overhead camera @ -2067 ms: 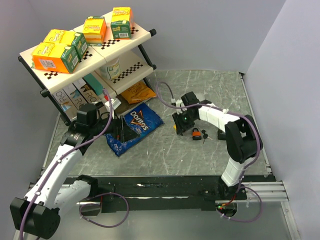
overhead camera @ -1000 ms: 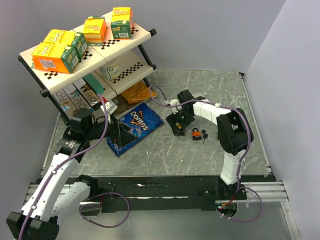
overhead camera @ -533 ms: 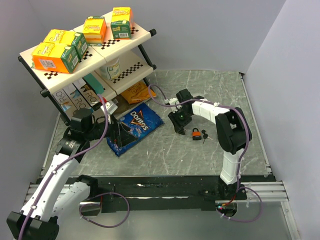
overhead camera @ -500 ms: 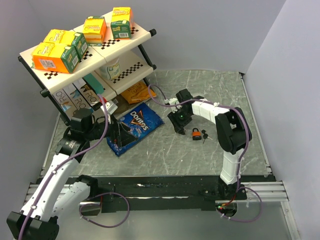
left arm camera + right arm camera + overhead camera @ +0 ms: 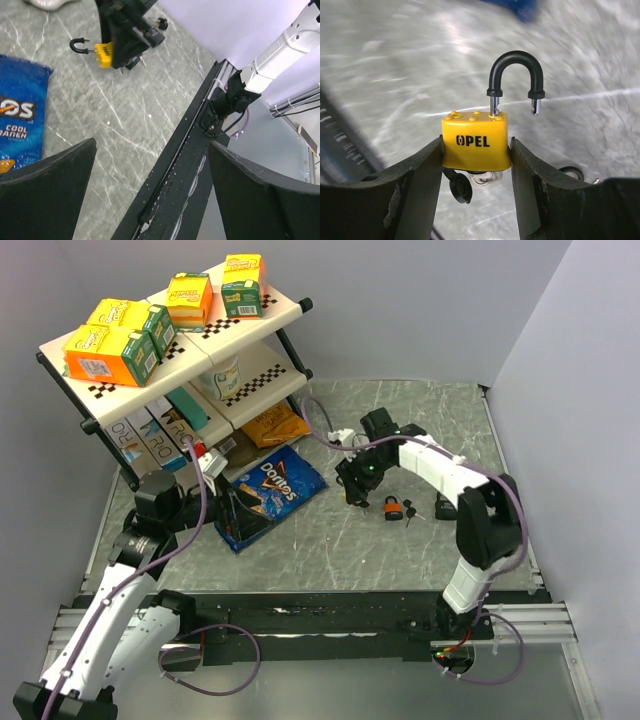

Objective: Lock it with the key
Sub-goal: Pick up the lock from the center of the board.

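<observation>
One yellow padlock (image 5: 476,142), shackle open, sat clamped in the right gripper (image 5: 476,150), the left gripper (image 5: 152,145) gaping empty; fetching the key (image 5: 410,512) seemingly came next.

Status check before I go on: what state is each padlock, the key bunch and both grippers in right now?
right gripper: shut on the yellow padlock
yellow padlock: shackle open, one leg out of the body
left gripper: open, holding nothing
orange padlock: lying on the table, not held
key bunch: loose on the table beside the orange padlock, not held
</observation>
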### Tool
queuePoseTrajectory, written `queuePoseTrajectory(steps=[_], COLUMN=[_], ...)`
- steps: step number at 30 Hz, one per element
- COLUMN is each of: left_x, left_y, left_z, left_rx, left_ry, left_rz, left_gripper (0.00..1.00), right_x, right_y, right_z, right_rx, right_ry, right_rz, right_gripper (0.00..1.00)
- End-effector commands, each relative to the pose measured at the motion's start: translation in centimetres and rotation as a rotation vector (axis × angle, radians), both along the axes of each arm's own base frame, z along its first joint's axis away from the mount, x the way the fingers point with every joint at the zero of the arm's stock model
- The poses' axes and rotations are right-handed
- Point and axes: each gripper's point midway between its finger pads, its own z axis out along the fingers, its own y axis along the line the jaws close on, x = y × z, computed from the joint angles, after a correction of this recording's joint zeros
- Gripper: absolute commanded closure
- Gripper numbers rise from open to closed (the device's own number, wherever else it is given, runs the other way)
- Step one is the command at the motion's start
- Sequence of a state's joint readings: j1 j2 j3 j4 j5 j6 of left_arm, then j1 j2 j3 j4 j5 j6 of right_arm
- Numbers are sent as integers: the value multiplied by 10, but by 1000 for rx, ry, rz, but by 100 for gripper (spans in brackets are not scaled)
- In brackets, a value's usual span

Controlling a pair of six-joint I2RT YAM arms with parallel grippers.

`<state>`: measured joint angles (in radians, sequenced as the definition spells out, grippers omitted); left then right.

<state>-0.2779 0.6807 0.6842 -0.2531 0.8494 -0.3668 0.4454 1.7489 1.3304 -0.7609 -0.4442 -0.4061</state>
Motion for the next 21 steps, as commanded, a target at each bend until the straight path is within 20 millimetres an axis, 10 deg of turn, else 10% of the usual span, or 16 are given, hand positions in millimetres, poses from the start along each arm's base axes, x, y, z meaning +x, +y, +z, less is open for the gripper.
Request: queuePoseTrajectory(steps=[1,8,21], left_x=[-2,-23,-10], left_y=[1,6,-5], left_z=[15,-9,-11], left_rx=[-12,122,283], left_ry=[-133,-414,-940], left_rz=[-21,-174,-334], left_gripper=[2,1,12], right_x=[-31,-101,-174], right_y=[28,42,51], right_z=[88,151,163], right_rx=[242,509,575], right_ry=[-72,44,269], right_rz=[203,412,609], right_gripper=[100,100,100])
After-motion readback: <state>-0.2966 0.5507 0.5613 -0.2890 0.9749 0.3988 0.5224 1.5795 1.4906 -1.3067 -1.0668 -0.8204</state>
